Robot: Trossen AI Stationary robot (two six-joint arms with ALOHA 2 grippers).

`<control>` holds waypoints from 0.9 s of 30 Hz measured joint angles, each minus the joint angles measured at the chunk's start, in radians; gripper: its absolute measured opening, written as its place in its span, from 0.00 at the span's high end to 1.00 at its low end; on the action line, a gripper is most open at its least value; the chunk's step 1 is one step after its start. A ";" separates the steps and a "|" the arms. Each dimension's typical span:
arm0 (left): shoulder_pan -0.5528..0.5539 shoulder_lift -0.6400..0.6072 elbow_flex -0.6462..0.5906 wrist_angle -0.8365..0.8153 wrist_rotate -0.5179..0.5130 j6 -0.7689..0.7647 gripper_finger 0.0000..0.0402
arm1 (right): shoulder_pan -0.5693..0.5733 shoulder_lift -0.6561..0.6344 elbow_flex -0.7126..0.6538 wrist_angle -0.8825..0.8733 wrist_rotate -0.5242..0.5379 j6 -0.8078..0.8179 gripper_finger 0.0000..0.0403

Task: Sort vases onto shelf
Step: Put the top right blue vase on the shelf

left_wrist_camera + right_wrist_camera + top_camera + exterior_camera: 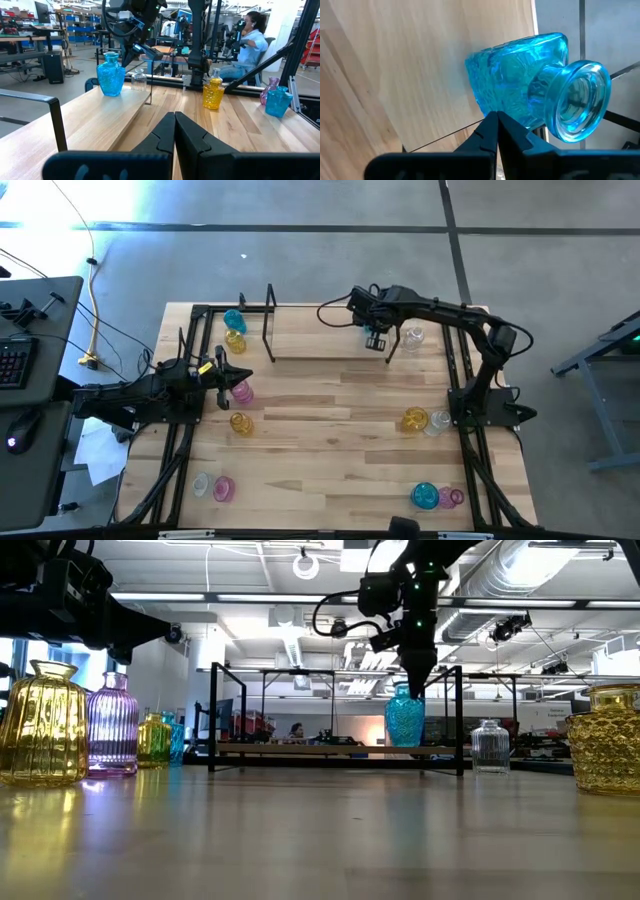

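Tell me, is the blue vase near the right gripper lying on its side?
No, the blue vase stands upright on the shelf.

blue vase (404, 719) upright on shelf (330, 750)

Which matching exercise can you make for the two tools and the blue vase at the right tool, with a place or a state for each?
Things:
1. right tool
2. left tool
3. blue vase

Places or states:
A. shut, beside a pink vase on the left part of the table
B. standing upright on the shelf board, near its right end
C. shut, just beside the neck of a vase, holding nothing

Pairs: 1-C, 2-A, 3-B
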 joint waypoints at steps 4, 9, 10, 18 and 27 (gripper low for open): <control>0.000 0.000 0.000 0.000 0.000 0.000 1.00 | -0.008 0.000 0.000 0.010 -0.001 0.000 1.00; 0.000 0.000 0.000 0.000 0.000 0.000 1.00 | -0.013 0.000 0.000 0.024 -0.002 -0.002 1.00; 0.000 0.000 0.000 0.000 0.000 0.000 1.00 | -0.013 0.000 0.000 0.029 -0.007 -0.004 1.00; 0.000 0.000 0.000 0.000 0.000 0.000 1.00 | -0.005 0.000 0.000 0.037 -0.040 -0.019 1.00; 0.000 0.000 0.000 -0.001 0.000 0.000 1.00 | -0.012 0.000 0.000 0.052 -0.064 -0.019 1.00</control>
